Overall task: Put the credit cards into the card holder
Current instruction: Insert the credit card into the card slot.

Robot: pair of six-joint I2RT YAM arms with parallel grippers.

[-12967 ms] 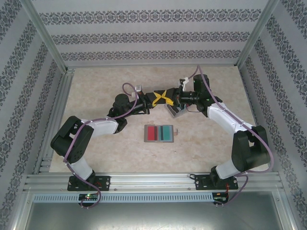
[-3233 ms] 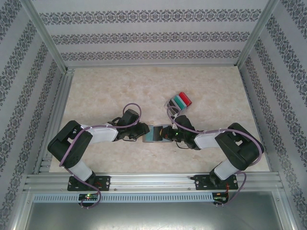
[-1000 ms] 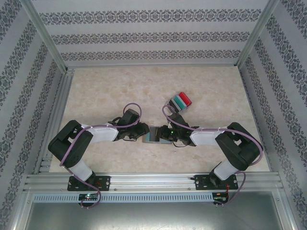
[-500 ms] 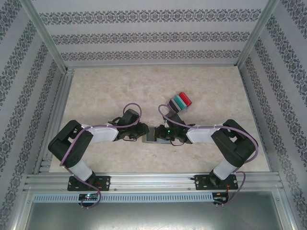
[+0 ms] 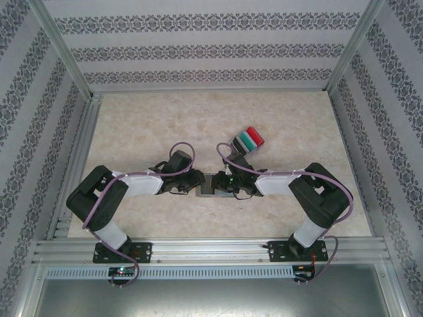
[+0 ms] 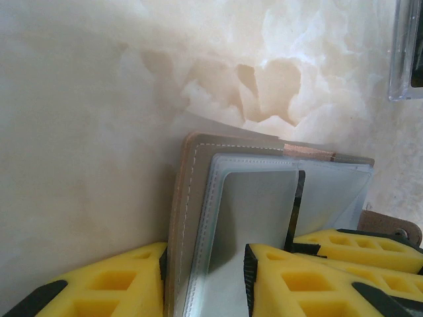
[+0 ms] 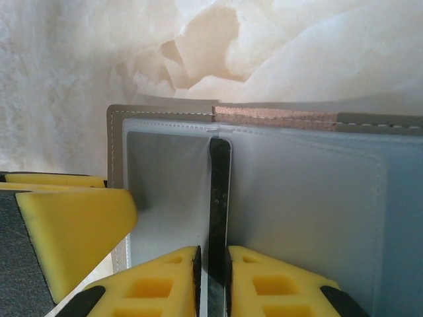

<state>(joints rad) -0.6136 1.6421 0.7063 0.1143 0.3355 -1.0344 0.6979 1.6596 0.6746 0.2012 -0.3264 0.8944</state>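
Note:
The grey card holder lies open on the table between both grippers. My left gripper is part open astride the holder's left edge, one pad on the tan cover and the other on the clear inner sleeve. My right gripper is shut on a dark credit card held on edge, its tip against the clear pocket near the fold. In the left wrist view that card stands upright beside the right gripper's yellow fingers. Red and teal credit cards sit stacked behind the right arm.
Both forearms lie low over the near middle of the marble-patterned table. A clear-edged object sits beyond the holder in the left wrist view. Aluminium frame rails run along the near edge, and patterned walls enclose the other sides.
My right gripper has slid left over the card holder with the dark card, covering more of it. The left arm and the card stack have stayed put for the last few seconds.

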